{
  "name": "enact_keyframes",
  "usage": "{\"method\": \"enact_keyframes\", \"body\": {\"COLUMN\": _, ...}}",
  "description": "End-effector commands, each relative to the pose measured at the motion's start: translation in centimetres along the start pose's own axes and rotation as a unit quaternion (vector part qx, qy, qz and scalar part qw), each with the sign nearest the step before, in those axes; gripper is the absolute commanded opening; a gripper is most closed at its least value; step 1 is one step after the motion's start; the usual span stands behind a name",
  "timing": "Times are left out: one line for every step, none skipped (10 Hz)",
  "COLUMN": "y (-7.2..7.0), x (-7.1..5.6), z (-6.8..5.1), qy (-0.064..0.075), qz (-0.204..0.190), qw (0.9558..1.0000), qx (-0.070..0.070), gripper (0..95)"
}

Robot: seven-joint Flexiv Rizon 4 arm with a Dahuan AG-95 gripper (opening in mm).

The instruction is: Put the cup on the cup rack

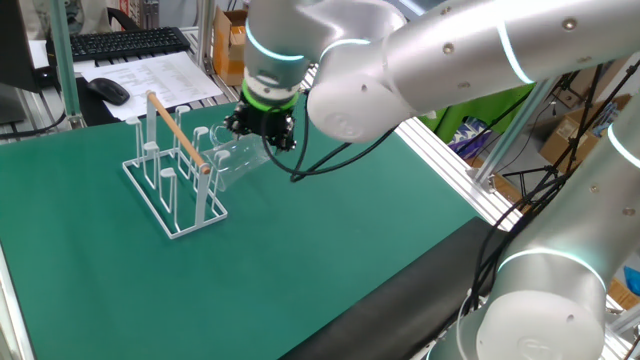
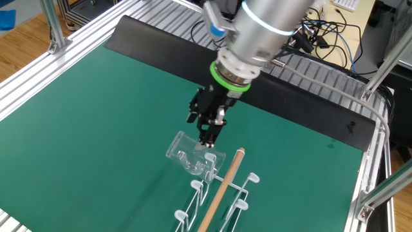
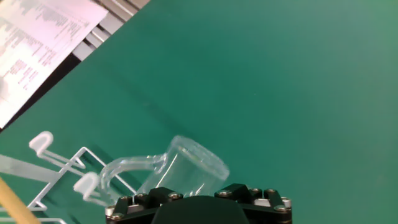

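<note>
Placement step in hand: gripper (image 2: 210,136) at the cup (image 2: 188,153), tilted on a peg of the cup rack (image 1: 172,172) — next, lower it fully onto that peg.

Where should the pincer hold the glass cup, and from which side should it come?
The cup rests tilted on a peg of the cup rack, its open mouth pointing toward the rack. The pincer best grips the thin glass wall near the base from above, since the handle faces the pegs and is harder to reach.
</note>
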State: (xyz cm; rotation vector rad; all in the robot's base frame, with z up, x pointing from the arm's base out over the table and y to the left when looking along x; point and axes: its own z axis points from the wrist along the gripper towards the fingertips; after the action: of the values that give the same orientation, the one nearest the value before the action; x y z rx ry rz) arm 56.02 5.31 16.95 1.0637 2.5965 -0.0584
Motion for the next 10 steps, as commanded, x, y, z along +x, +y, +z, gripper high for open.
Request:
{"method": "enact_keyframes", "body": {"y": -0.6, "x": -1.4, "z": 0.8, "qy": 0.008, "qz": -0.012, "qw": 0.9999, "qx": -0.001, "gripper": 95.0}}
{"method": "enact_keyframes", "body": {"y": -1.0, "x": -1.9, "z": 1.0, "qy": 0.014, "qz": -0.015, "qw": 0.9998, "qx": -0.003, "gripper": 95.0}}
{"method": "enact_keyframes", "body": {"y": -1.3, "x": -2.0, "z": 0.8, "qy": 0.016, "qz": -0.023, "qw": 0.9996, "qx": -0.002, "gripper": 95.0}}
{"method": "enact_keyframes", "body": {"y": -1.6, "x": -2.1, "z": 0.6, "qy": 0.02, "qz": -0.034, "qw": 0.9992, "qx": -0.001, "gripper": 95.0}}
{"method": "enact_keyframes", "body": {"y": -1.9, "x": -2.3, "z": 0.4, "qy": 0.022, "qz": -0.037, "qw": 0.9991, "qx": -0.003, "gripper": 95.0}}
{"method": "enact_keyframes", "body": {"y": -2.0, "x": -2.4, "z": 0.4, "qy": 0.021, "qz": -0.04, "qw": 0.999, "qx": -0.003, "gripper": 95.0}}
{"method": "enact_keyframes", "body": {"y": -2.1, "x": -2.4, "z": 0.5, "qy": 0.018, "qz": -0.042, "qw": 0.9989, "qx": -0.003, "gripper": 95.0}}
{"method": "enact_keyframes", "body": {"y": -2.1, "x": -2.6, "z": 0.6, "qy": 0.019, "qz": -0.043, "qw": 0.9989, "qx": -0.003, "gripper": 76.0}}
{"method": "enact_keyframes", "body": {"y": -2.5, "x": -3.3, "z": 1.2, "qy": 0.026, "qz": -0.045, "qw": 0.9986, "qx": -0.01, "gripper": 76.0}}
{"method": "enact_keyframes", "body": {"y": -3.0, "x": -4.1, "z": 2.0, "qy": 0.037, "qz": -0.046, "qw": 0.998, "qx": -0.022, "gripper": 57.0}}
